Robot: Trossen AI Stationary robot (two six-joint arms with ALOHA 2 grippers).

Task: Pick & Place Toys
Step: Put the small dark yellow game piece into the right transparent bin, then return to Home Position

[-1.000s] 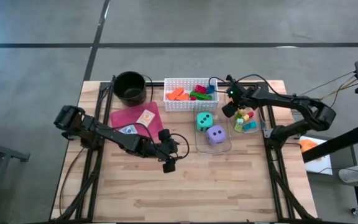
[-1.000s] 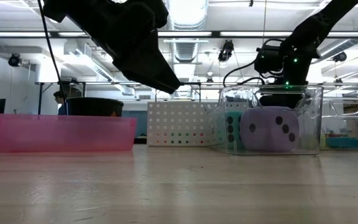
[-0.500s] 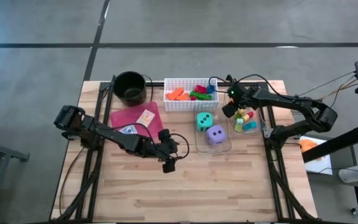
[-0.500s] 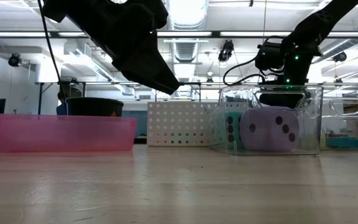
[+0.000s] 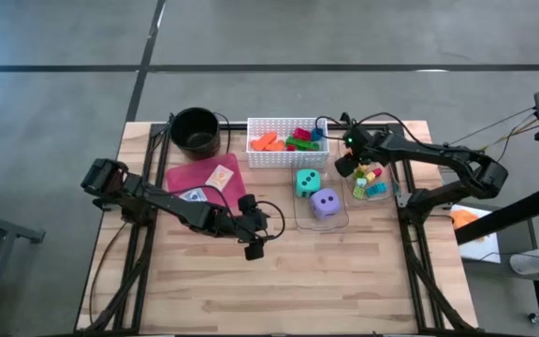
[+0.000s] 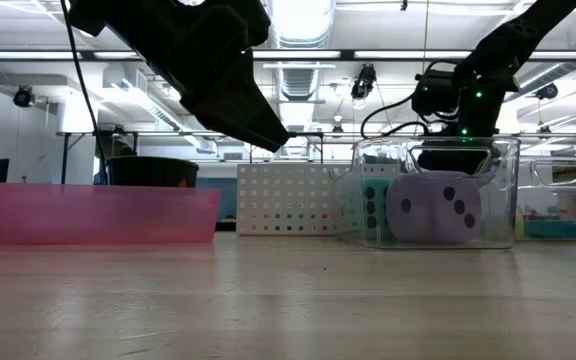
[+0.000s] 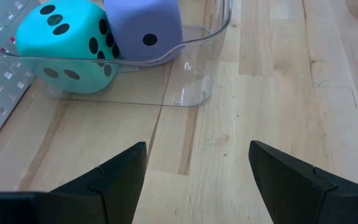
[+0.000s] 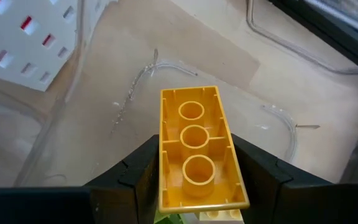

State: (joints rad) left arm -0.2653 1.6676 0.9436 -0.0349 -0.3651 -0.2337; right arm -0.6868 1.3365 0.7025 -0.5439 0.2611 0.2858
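Note:
My right gripper [image 5: 348, 166] is shut on a yellow block [image 8: 197, 146]. It hangs above the left edge of a clear bin [image 5: 371, 185] that holds several small bright blocks. A teal die [image 5: 308, 182] and a purple die [image 5: 324, 201] sit in a second clear bin [image 5: 335, 221]. My left gripper [image 5: 254, 246] stands open above bare wood left of that bin, pointing at the dice [image 7: 64, 46]. More blocks lie in the white basket [image 5: 258, 124]. Small cards [image 5: 219, 175] lie on the pink tray [image 5: 183, 172]. My right gripper pinches the yellow block by its two long sides [image 8: 164, 163], one finger [image 8: 132, 177] on each, toward the block's rear end. The block lies along the fingers and juts out past their tips. Its hollow underside with three round tubes faces the wrist camera. It is lifted clear.
A black pot [image 5: 196, 131] stands at the far left, next to the basket. A cable [image 5: 382, 120] loops over the far right corner. The near half of the wooden table [image 5: 288, 290] is bare wood.

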